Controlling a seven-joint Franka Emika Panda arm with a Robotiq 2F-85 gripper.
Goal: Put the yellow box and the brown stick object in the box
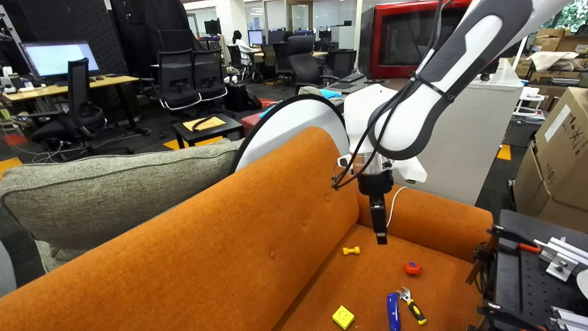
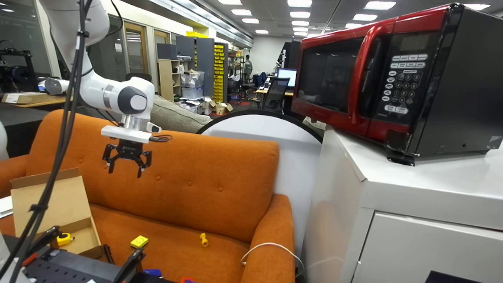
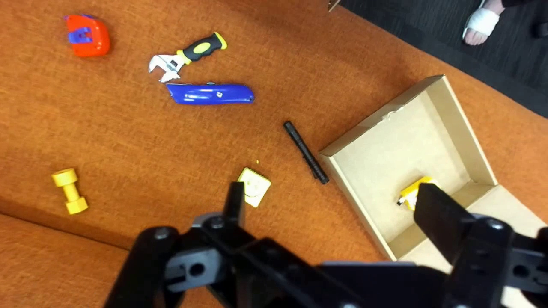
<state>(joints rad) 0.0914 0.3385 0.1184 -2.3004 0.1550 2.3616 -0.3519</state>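
Neither yellow square block nor black stick is placed in the tan cardboard box; the wide-spread black gripper is empty.

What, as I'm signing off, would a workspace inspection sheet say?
Surface: orange fabric sofa seat; tiny yellow speck.
Job's things: small square yellow block and slim black stick (likely the "brown" one), outside the open tan cardboard box.
Clutter: rounded red item, blue utility knife, black-handled metal wrench, yellow bolt-shaped toy; yellow tape measure inside the box.
Tool: open above the seat; nothing seen held.
Cables: black bundle; thin white cord over the orange armrest.
Surroundings: person's foot in white sandal; red microwave on white cabinet.
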